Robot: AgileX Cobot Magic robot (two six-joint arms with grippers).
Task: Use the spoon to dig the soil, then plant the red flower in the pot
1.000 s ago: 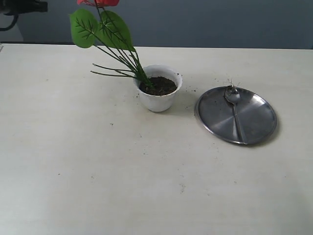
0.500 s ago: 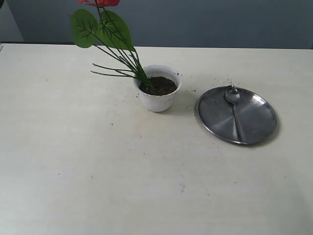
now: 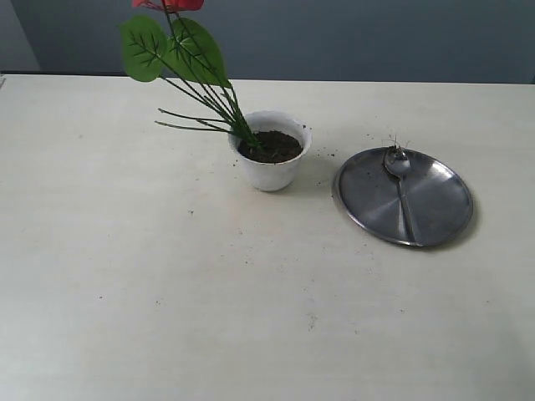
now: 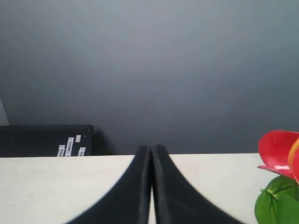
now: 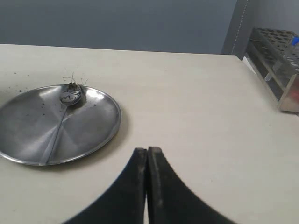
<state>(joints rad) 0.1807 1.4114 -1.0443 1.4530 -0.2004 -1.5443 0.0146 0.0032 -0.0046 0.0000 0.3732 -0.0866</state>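
Tabletop [image 3: 150, 317] lies open from six to nine o'clock of the pot [image 3: 272, 171]; left gripper [image 4: 151, 151] and right gripper [image 5: 147, 154] pinched together, empty.

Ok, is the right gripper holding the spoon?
No, the spoon lies on the steel plate, apart from the right gripper, whose jaws are shut on nothing.
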